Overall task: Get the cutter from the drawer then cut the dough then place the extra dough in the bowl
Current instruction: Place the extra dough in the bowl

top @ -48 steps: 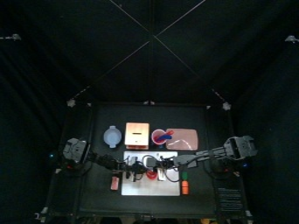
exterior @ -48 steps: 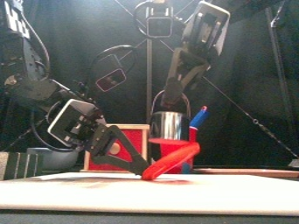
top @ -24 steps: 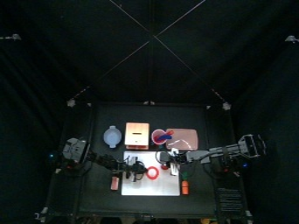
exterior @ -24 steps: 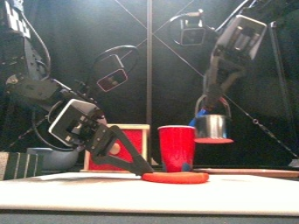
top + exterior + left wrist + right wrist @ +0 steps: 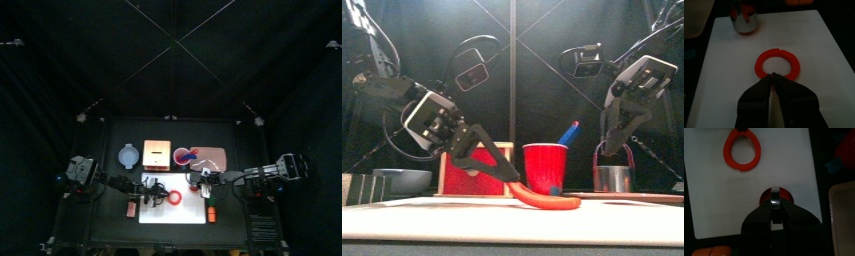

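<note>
A red dough ring [image 5: 779, 62] is shown lying near the middle of the white cutting board [image 5: 724, 75]. Its near edge is pinched by the left gripper [image 5: 773, 76], whose 2 jaws are pressed together on the dough with no gap to be seen. In the front view, the pinched side of the ring is seen lifted a little off the board, while the opposite side rests on it.

The round metal cutter [image 5: 774, 192] is found toward the board's right rear part, well apart from the ring. Its wire handle is clamped from above by the right gripper [image 5: 774, 202], with both jaws closed on it. Red dough can be seen inside the cutter. Whether the cutter's lower rim touches the board cannot be told.

Behind the board, a red cup [image 5: 545, 168] is placed near the middle, with a blue toy knife [image 5: 569, 131] sticking up from it. To its left a wooden box [image 5: 476, 170] with a red drawer front is seen, and further left a blue-grey bowl [image 5: 402, 180]. A small orange toy [image 5: 711, 251] is seen just off the board's front right corner.
</note>
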Motion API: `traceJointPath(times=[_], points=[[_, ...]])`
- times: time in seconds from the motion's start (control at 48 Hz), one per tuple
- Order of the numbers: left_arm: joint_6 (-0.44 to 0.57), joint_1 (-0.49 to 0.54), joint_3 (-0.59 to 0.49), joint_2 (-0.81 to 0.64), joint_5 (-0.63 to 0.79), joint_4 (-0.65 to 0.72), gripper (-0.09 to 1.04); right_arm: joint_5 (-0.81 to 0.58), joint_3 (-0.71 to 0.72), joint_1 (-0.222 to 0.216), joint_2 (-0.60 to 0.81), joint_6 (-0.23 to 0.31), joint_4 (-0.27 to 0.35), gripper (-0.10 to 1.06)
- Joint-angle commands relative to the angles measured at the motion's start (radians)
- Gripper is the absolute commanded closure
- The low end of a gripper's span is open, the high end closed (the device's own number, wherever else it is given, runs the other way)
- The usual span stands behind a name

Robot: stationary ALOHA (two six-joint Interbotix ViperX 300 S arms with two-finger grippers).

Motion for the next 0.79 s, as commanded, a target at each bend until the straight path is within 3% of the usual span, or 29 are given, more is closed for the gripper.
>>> traceJointPath(times=[0.021, 0.208, 0.792], points=[[0.000, 0.008, -0.008, -0.029, -0.003, 0.000, 0.38, -0.008, -0.023, -0.003, -0.008, 0.000, 0.023, 0.37], [0.000, 0.011, -0.006, -0.034, -0.003, 0.000, 0.38, -0.011, -0.038, -0.003, -0.008, 0.000, 0.025, 0.24], [0.000, 0.021, 0.037, -0.121, -0.005, -0.040, 0.38, -0.055, -0.054, -0.012, -0.012, 0.000, 0.032, 0.23]])
